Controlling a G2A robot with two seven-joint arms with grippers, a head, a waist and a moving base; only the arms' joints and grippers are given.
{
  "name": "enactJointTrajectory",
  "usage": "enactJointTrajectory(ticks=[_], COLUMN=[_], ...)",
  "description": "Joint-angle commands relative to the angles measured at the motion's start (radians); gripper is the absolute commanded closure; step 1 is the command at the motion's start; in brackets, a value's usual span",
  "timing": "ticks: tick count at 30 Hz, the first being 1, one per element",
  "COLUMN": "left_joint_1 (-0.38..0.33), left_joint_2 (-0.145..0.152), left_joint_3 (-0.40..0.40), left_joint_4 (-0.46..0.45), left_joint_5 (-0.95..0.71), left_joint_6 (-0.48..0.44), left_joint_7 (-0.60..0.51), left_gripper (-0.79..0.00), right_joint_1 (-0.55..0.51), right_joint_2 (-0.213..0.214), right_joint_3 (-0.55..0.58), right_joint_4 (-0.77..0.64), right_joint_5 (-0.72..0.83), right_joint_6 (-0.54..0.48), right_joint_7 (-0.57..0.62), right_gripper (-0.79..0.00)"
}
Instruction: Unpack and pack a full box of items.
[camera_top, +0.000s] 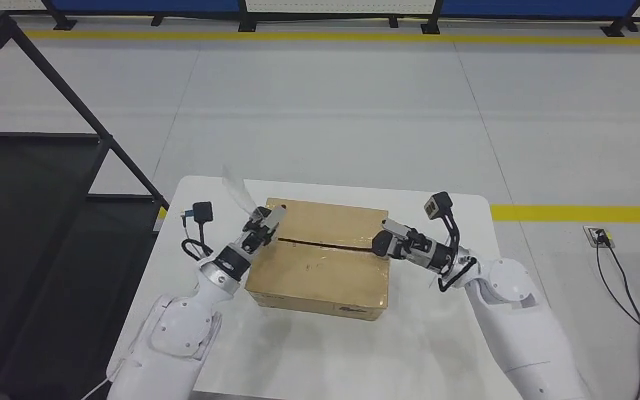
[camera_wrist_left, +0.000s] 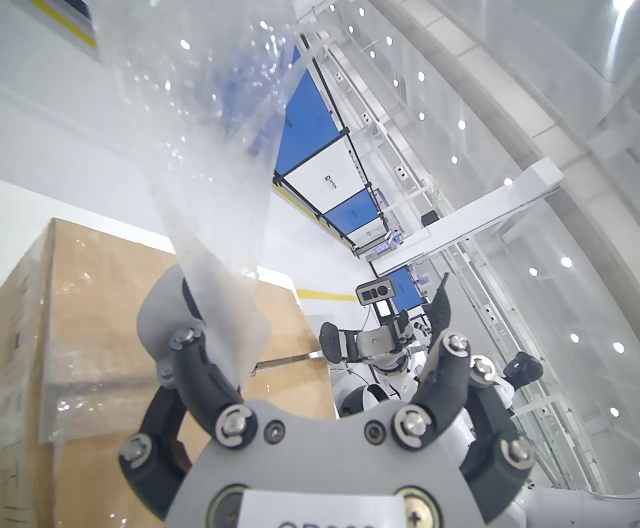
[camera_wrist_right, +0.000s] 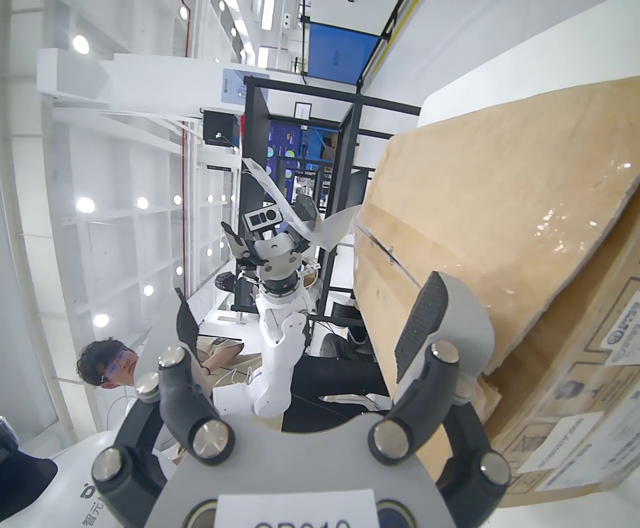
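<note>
A white table (camera_top: 420, 340) stands on a pale grey floor (camera_top: 350, 110) marked with yellow tape lines (camera_top: 565, 212), a black metal frame (camera_top: 50, 138) at its left, blue partition panels (camera_top: 140, 5) far behind, a floor socket (camera_top: 596, 236) at right

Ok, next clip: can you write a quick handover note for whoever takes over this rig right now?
The left gripper is at one end of the box, fingers open. A peeled clear tape strip clings to one finger and stands up from it.
The right gripper is at the opposite end by the top seam, fingers open and empty.
The box sits on the white table with its top flaps shut.
Done: the seam tape looks peeled off the top.
Left: shed the tape, open the flaps, unpack, repack.
</note>
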Motion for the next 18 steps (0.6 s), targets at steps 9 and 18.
enactJointTrajectory(ticks=[9, 18], left_joint_1=[-0.052, -0.079], left_joint_2=[-0.015, -0.029], left_joint_3=[0.078, 0.13], left_joint_4=[0.037, 0.07], left_joint_5=[0.085, 0.124], left_joint_6=[0.032, 0.039], left_joint_7=[-0.02, -0.02], left_gripper=[-0.785, -0.785], right_joint_1=[-0.072, -0.082], right_joint_2=[0.021, 0.028], right_joint_3=[0.054, 0.052], right_joint_4=[-0.062, -0.073], right_joint_5=[0.001, 0.001], right_joint_6=[0.011, 0.026], right_joint_7=[0.002, -0.003], right_gripper=[-0.785, -0.785])
